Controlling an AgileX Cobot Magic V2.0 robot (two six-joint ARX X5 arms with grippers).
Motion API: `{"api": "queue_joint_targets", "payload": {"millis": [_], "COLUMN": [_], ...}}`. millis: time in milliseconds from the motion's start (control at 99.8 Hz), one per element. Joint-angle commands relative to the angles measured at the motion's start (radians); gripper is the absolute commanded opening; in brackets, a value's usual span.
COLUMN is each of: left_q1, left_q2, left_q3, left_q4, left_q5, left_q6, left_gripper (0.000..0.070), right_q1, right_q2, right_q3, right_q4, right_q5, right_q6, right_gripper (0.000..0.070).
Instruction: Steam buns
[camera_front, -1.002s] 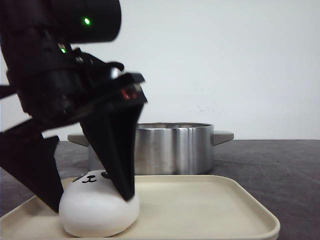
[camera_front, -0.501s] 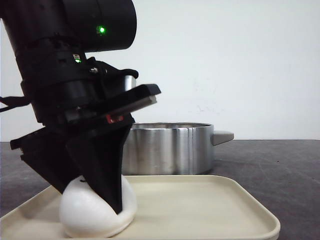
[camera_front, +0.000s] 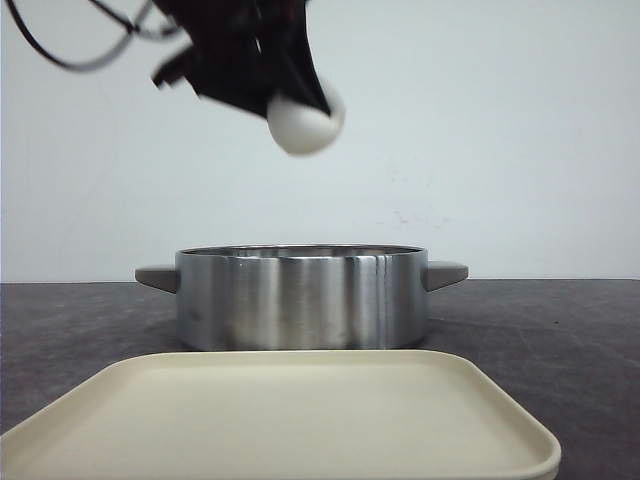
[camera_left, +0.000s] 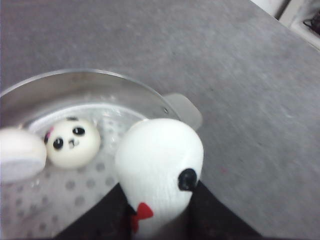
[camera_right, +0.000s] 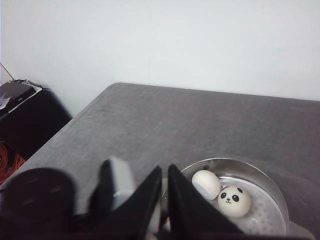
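A bun is squeezed between the left gripper fingers, raised high above the pot since the earlier frame. The tray is now left bare. The right gripper fingers appear nearly closed, seemingly on nothing.

Dark grey table: steel pot behind, cream tray in front, apparently bare.

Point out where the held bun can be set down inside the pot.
The left gripper holds a bun above the steel pot. Two buns sit close together on one side of the perforated tray, near the wall. The bare perforated patch beside them looks free; the rest is hidden.
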Motion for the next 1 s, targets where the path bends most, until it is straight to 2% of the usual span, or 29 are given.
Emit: {"api": "queue_joint_targets", "payload": {"millis": [0, 190, 260, 280, 320, 351, 361, 381, 401, 441, 461, 561, 641, 691, 711, 721, 731, 771, 791, 801, 811, 831, 851, 891, 991], "left_q1": [0.003, 0.023, 0.023, 0.023, 0.023, 0.023, 0.023, 0.023, 0.023, 0.023, 0.023, 0.023, 0.031, 0.037, 0.038, 0.039, 0.04, 0.045, 0.048, 0.051, 0.053, 0.056, 0.061, 0.072, 0.094], "left_q2": [0.049, 0.153, 0.177, 0.182, 0.19, 0.193, 0.193, 0.194, 0.194, 0.194, 0.194, 0.189, 0.169, 0.148, 0.14, 0.132, 0.13, 0.105, 0.09, 0.076, 0.067, 0.053, 0.033, -0.011, -0.128], "left_q3": [0.004, 0.004, 0.004, 0.004, 0.004, 0.004, 0.004, 0.004, 0.004, 0.004, 0.004, 0.008, 0.027, 0.047, 0.054, 0.06, 0.062, 0.075, 0.077, 0.076, 0.076, 0.076, 0.075, 0.074, 0.062], "left_q4": [0.047, 0.082, 0.082, 0.082, 0.082, 0.082, 0.081, 0.081, 0.082, 0.086, 0.091, 0.089, 0.033, -0.027, -0.051, -0.071, -0.077, -0.127, -0.145, -0.157, -0.167, -0.179, -0.193, -0.224, -0.28], "left_q5": [0.034, 0.056, 0.052, 0.052, 0.052, 0.052, 0.052, 0.051, 0.049, 0.048, 0.048, 0.048, 0.048, 0.048, 0.048, 0.048, 0.048, 0.048, 0.048, 0.048, 0.048, 0.047, 0.043, 0.016, -0.053], "left_q6": [0.033, 0.028, 0.027, 0.024, 0.018, 0.012, 0.011, 0.007, 0.004, 0.003, 0.002, -0.009, -0.013, -0.012, -0.012, -0.011, -0.011, -0.011, -0.011, -0.011, -0.011, -0.012, -0.012, -0.012, -0.012], "left_gripper": [0.0007, 0.0009, 0.0045, 0.0078, 0.0194, 0.0353, 0.037, 0.0465, 0.0577, 0.0678, 0.07, 0.07, 0.07, 0.0648, 0.0601, 0.0546, 0.0524, 0.0296, 0.0153, 0.0051, 0.0, 0.0, 0.0029, 0.0, 0.0], "right_q1": [0.01, 0.01, 0.01, 0.01, 0.01, 0.01, 0.01, 0.01, 0.01, 0.01, 0.01, 0.01, 0.01, 0.01, 0.01, 0.01, 0.01, 0.01, 0.01, 0.01, 0.01, 0.01, 0.01, 0.01, 0.029], "right_q2": [0.009, 0.013, 0.014, 0.015, 0.015, 0.015, 0.015, 0.015, 0.015, 0.015, 0.015, 0.015, 0.015, 0.015, 0.015, 0.015, 0.015, 0.015, 0.015, 0.015, 0.015, 0.014, 0.014, 0.013, -0.003], "right_q3": [0.019, 0.019, 0.019, 0.019, 0.019, 0.019, 0.019, 0.019, 0.019, 0.019, 0.019, 0.019, 0.019, 0.019, 0.019, 0.019, 0.019, 0.017, 0.016, 0.014, 0.014, 0.011, 0.009, 0.001, -0.045], "right_q4": [0.002, -0.03, -0.043, -0.045, -0.05, -0.053, -0.053, -0.055, -0.057, -0.058, -0.06, -0.061, -0.064, -0.073, -0.077, -0.08, -0.082, -0.089, -0.092, -0.095, -0.096, -0.098, -0.102, -0.11, -0.107], "right_q5": [0.001, 0.002, 0.002, 0.002, 0.002, 0.002, 0.002, 0.003, 0.005, 0.008, 0.008, 0.01, 0.032, 0.05, 0.057, 0.06, 0.062, 0.082, 0.095, 0.106, 0.109, 0.121, 0.133, 0.146, 0.212], "right_q6": [0.002, 0.001, 0.001, 0.001, -0.001, -0.001, -0.001, -0.001, -0.001, -0.002, -0.004, -0.015, -0.034, -0.043, -0.046, -0.048, -0.05, -0.059, -0.065, -0.07, -0.071, -0.079, -0.087, -0.103, -0.133], "right_gripper": [0.0012, 0.0012, 0.0012, 0.0012, 0.0012, 0.0012, 0.0012, 0.0012, 0.0012, 0.0012, 0.0012, 0.0012, 0.0012, 0.0012, 0.0012, 0.0012, 0.0012, 0.0012, 0.0012, 0.0012, 0.0012, 0.0012, 0.0012, 0.0012, 0.0012]}}
